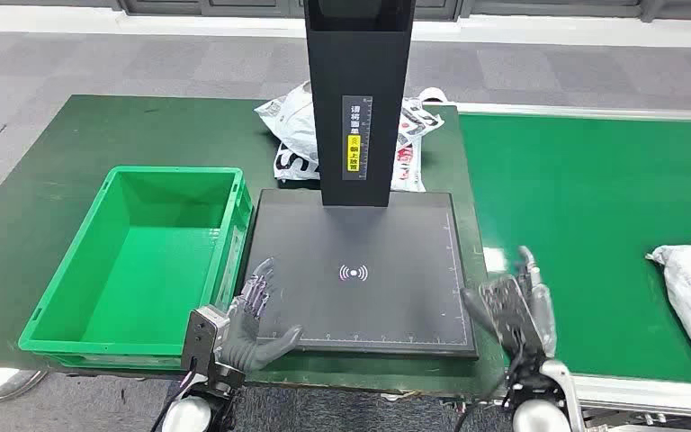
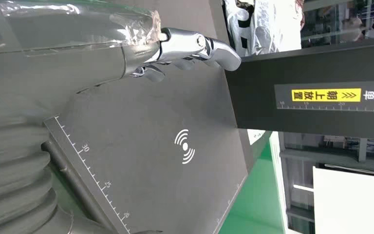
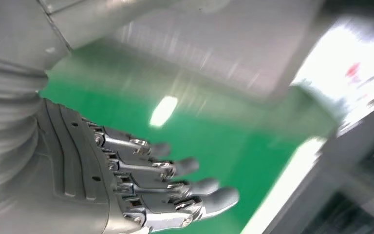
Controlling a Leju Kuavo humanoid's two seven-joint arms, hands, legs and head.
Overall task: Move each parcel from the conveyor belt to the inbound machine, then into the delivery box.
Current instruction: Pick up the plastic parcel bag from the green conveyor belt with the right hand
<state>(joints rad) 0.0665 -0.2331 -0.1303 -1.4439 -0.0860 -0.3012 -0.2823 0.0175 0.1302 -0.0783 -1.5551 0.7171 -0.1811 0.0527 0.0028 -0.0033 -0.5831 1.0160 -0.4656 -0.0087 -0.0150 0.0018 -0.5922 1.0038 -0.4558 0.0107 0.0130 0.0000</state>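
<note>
Parcel (image 1: 297, 135) lies behind inbound machine's post (image 1: 358, 99), beside green box (image 1: 144, 261)

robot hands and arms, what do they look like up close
Both arms are silver with rounded metal wrist ends. The left hand and right hand have a grey ribbed cover, polished metal linkages and dark grey rubbery fingers. Thin dark cables run beside each wrist.
</note>
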